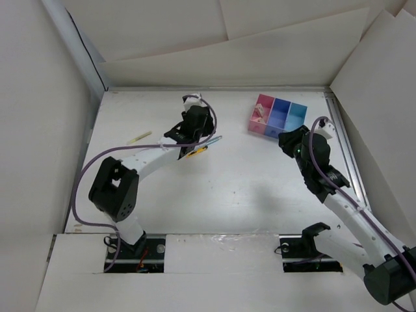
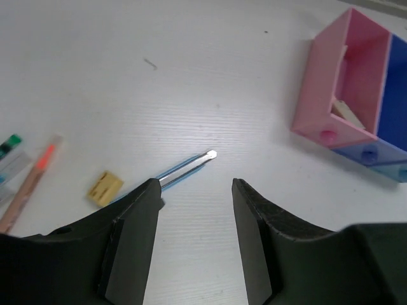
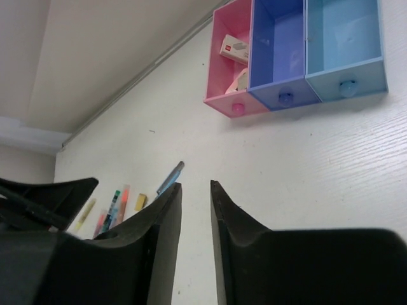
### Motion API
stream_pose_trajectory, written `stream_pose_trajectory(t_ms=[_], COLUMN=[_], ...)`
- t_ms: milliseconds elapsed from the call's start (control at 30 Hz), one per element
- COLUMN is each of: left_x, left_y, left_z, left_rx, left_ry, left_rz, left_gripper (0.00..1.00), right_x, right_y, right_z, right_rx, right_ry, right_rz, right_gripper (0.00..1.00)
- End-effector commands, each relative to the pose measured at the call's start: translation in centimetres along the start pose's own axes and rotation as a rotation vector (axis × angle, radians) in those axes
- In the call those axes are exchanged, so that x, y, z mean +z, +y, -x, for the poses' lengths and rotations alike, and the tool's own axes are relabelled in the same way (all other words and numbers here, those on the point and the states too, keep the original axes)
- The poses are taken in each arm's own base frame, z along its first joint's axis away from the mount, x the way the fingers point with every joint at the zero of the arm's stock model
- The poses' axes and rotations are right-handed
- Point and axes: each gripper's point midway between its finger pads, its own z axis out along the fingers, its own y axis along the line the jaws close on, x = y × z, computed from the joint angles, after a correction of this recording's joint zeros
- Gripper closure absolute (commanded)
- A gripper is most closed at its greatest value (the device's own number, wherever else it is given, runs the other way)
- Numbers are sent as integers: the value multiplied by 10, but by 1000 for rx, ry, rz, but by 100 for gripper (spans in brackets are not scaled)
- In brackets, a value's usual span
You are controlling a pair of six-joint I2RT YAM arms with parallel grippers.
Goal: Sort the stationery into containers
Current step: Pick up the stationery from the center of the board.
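Left tool (image 2: pixel 195 185) hung wide open and empty just above the light-blue pen (image 2: pixel 187 166) on the tabletop (image 2: pixel 210 63), well apart from the pink bin (image 2: pixel 318 89). Looked like the pickup step to me; next I'd centre, drop, pinch. Right tool (image 3: pixel 194 186) was barely open, empty.

Bright, even overhead light, soft shadows on the table (image 1: pixel 247 195); near pincer fingers (image 2: pixel 130 248) blurred in wrist views

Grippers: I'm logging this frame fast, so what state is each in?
Left gripper: open, empty, above the thin light-blue pen.
Right gripper: slightly open, holding nothing.
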Motion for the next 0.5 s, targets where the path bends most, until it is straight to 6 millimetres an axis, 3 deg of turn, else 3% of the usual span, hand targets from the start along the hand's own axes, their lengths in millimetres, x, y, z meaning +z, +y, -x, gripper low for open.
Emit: stream_pose_trajectory(t_ms=[0,67,167,367,467], left_x=[-14,-21,-17,2,10], left_y=[38,61,77,84,89], left_z=[-16,-28,-39,-60,-59], left_rx=[-22,-8,4,30,21], left_ry=[-33,-29,5,60,71], left_rz=[153,228,271,292,285], left_gripper=[53,50,48,48,49], right_x=[1,3,4,7,9], right_y=[17,21,27,25,24], right_z=[5,3,-6,-11,-14], right_rx=[8,7,-12,-29,-32], right_ry=[-9,7,36,46,52], right_rz=[57,70,85,73,67], right_gripper=[68,57,54,53,53])
